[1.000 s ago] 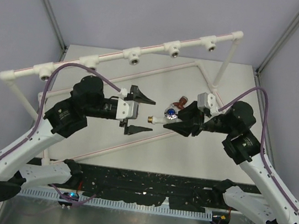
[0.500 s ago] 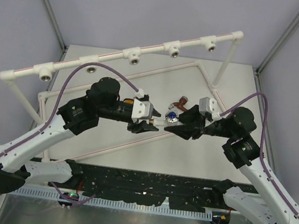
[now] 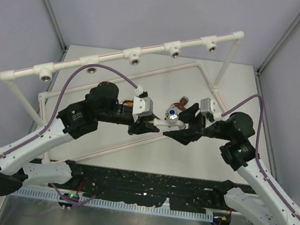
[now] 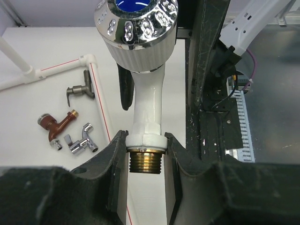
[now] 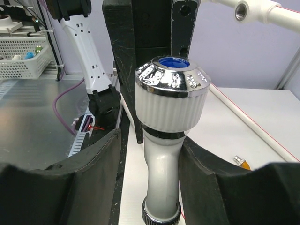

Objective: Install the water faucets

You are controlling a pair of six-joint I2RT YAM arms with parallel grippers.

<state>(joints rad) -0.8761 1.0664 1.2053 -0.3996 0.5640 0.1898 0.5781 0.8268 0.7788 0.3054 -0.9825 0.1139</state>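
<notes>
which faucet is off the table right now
The white faucet with the chrome knob, clamped at its collar by the jaws of the left gripper. The grey faucet, the copper-brown faucet and the small chrome faucet lie on the table.

At threaded end of white faucet (image 4: 147, 108), left gripper (image 4: 146, 157) arriving, clamping; right gripper (image 5: 149, 150) loosening, parting from its neck.
</notes>
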